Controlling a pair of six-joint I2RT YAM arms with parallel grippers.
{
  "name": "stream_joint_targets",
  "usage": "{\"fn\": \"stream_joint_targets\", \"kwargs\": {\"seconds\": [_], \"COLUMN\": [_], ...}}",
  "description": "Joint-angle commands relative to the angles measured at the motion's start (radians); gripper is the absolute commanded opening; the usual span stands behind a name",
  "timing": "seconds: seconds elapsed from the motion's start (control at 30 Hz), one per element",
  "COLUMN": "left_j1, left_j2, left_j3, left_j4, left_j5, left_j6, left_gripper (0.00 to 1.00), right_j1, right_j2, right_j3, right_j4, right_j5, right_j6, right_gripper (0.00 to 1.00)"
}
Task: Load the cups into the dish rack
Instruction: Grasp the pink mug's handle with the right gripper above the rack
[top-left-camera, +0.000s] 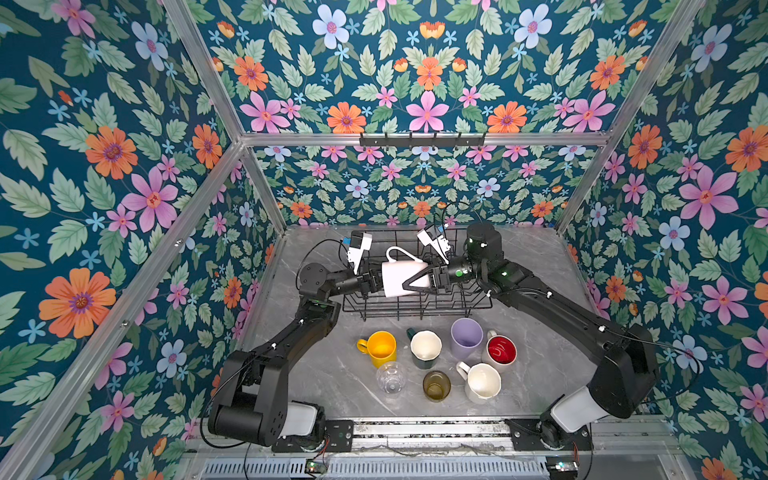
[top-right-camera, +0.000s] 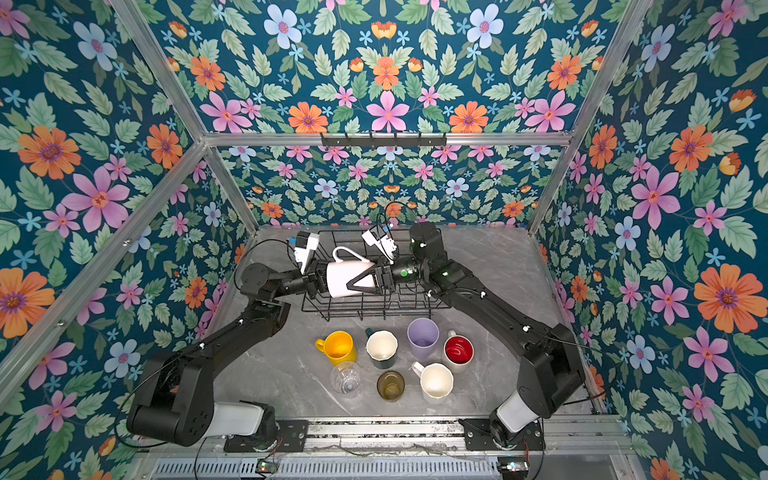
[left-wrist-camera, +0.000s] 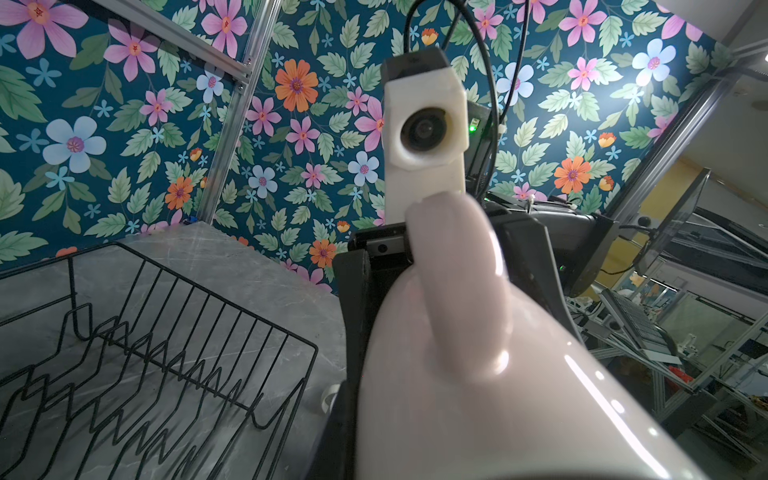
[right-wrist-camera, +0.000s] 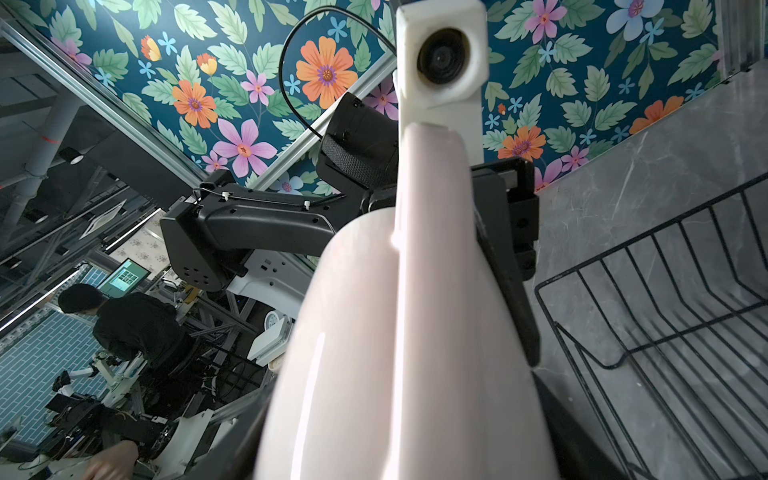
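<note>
Flowered walls are hemming in a grey marble worktop (top-left-camera: 540, 374), with the black wire dish rack (top-left-camera: 415, 309) sitting at its back. The white mug (top-left-camera: 399, 274) is hanging sideways well above the rack, handle turned up. The left claw (top-left-camera: 372, 282) is pinching the mug's left end, jaws pressed nearly together, probably on the thin wall. The right claw (top-left-camera: 409, 286) is straddling the body, jaws spread wide; whether it is pressing cannot be told. The glazed ceramic is looking rigid, slick and chippable against wire, so a hold across the body is seeming safer than the handle loop.
</note>
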Motion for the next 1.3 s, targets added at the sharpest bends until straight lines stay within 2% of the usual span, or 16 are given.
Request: {"fn": "stream_joint_targets", "kwargs": {"seconds": [0.0,0.07,0.1,0.2,0.33,0.47,0.7,0.93,1.0,1.17,1.27], "left_j1": [-0.004,-0.004,-0.003,-0.004,-0.004,-0.004,-0.004,-0.003,-0.004,-0.004,-0.004], "left_j2": [-0.009,-0.011,-0.012,-0.016,-0.024,-0.041,-0.063,-0.083,-0.088,-0.101,-0.11], "left_j3": [0.006,0.005,0.004,0.003,0.001,0.003,0.009,0.017,0.02,0.03,0.035], "left_j4": [0.072,0.073,0.071,0.068,0.036,-0.013,-0.113,-0.205,-0.224,-0.282,-0.328], "left_j5": [0.041,0.043,0.045,0.049,0.05,0.046,0.038,0.023,0.021,0.015,0.007], "left_j6": [-0.026,-0.026,-0.026,-0.025,-0.004,0.032,0.1,0.161,0.174,0.214,0.246], "left_gripper": [0.0,0.0,0.0,0.0,0.0,0.0,0.0,0.0,0.0,0.0,0.0], "right_j1": [0.001,0.001,0.0,0.001,0.001,0.002,0.0,0.002,0.001,0.002,0.001], "right_j2": [-0.005,-0.008,-0.01,-0.02,-0.04,-0.059,-0.064,-0.062,-0.061,-0.056,-0.057], "right_j3": [0.003,0.004,0.006,0.011,0.021,0.02,0.008,0.009,0.008,0.006,0.006], "right_j4": [0.014,0.006,0.001,-0.016,-0.062,-0.097,-0.107,-0.099,-0.097,-0.094,-0.096], "right_j5": [0.083,0.1,0.106,0.138,0.182,0.2,0.214,0.208,0.219,0.238,0.243], "right_j6": [-0.025,-0.028,-0.031,-0.039,-0.069,-0.088,-0.088,-0.078,-0.072,-0.06,-0.056], "right_gripper": [0.67,0.82,0.85,0.87,0.81,0.69,0.57,0.36,0.34,0.02,0.0]}}
